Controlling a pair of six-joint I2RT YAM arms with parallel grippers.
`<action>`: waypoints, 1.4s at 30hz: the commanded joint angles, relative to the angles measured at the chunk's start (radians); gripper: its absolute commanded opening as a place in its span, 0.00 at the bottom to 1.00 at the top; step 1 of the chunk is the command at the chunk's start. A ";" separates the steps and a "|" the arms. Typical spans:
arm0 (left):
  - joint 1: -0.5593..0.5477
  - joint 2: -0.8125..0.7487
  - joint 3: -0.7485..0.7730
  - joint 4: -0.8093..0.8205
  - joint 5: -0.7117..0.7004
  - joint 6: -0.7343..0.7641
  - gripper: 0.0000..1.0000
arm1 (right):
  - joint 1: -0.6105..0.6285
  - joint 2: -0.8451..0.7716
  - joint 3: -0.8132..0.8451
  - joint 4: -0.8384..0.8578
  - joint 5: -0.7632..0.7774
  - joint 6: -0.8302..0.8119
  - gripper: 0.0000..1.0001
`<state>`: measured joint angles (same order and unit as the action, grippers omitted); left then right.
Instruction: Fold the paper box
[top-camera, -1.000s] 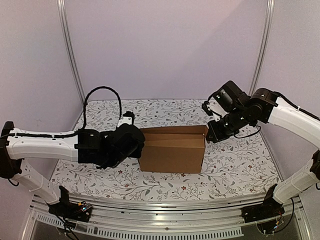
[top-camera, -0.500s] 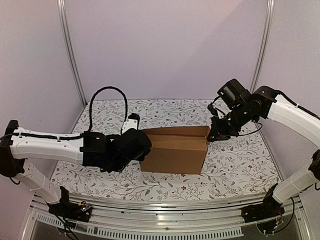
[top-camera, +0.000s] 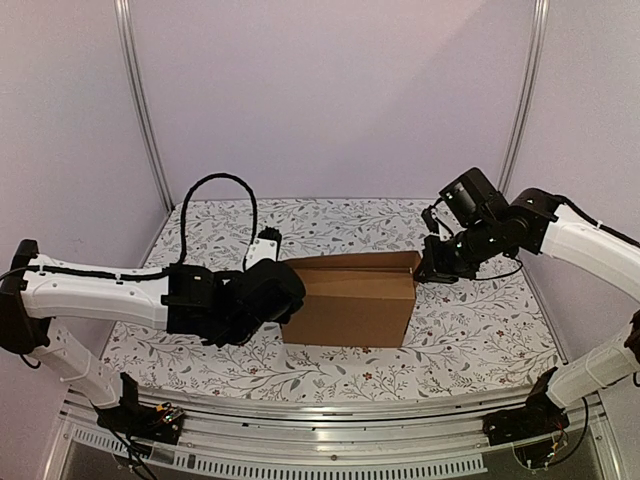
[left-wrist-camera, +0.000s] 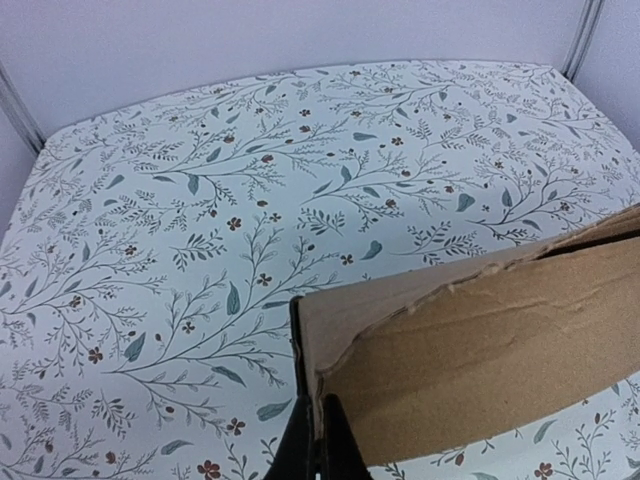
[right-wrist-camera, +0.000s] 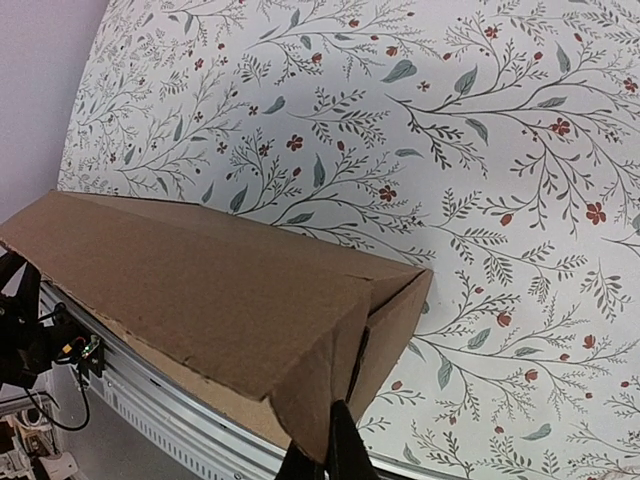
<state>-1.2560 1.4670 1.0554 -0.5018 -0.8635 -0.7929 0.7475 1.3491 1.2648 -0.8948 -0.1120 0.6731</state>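
Note:
The paper box (top-camera: 348, 296) is plain brown cardboard, standing in the middle of the flowered table with its lid flap lying nearly flat over the top. My left gripper (top-camera: 283, 290) is at its left end; in the left wrist view the gripper (left-wrist-camera: 318, 440) is shut on the box's left wall edge (left-wrist-camera: 312, 370). My right gripper (top-camera: 420, 272) is at the box's upper right corner; in the right wrist view the gripper (right-wrist-camera: 325, 445) is shut on the lid's side flap (right-wrist-camera: 320, 380).
The flowered table cover (top-camera: 480, 330) spreads all round the box. Metal frame posts (top-camera: 140, 110) stand at the back corners. A metal rail (top-camera: 330, 415) runs along the near edge, also seen in the right wrist view (right-wrist-camera: 170, 420).
The lid has stayed about as it was. My right gripper turned a little at the right corner. My left arm shifted slightly right.

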 joint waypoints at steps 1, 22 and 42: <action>-0.034 0.069 -0.042 -0.104 0.183 -0.002 0.00 | 0.021 -0.027 -0.067 0.036 0.072 0.061 0.00; -0.034 0.091 -0.025 -0.097 0.217 -0.012 0.00 | 0.233 -0.066 -0.251 0.145 0.397 0.168 0.00; -0.040 0.110 -0.014 -0.117 0.228 -0.036 0.00 | 0.257 -0.151 -0.057 0.014 0.598 -0.004 0.34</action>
<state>-1.2617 1.5002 1.0828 -0.4782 -0.8364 -0.8200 0.9989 1.2320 1.1343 -0.8093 0.4187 0.7418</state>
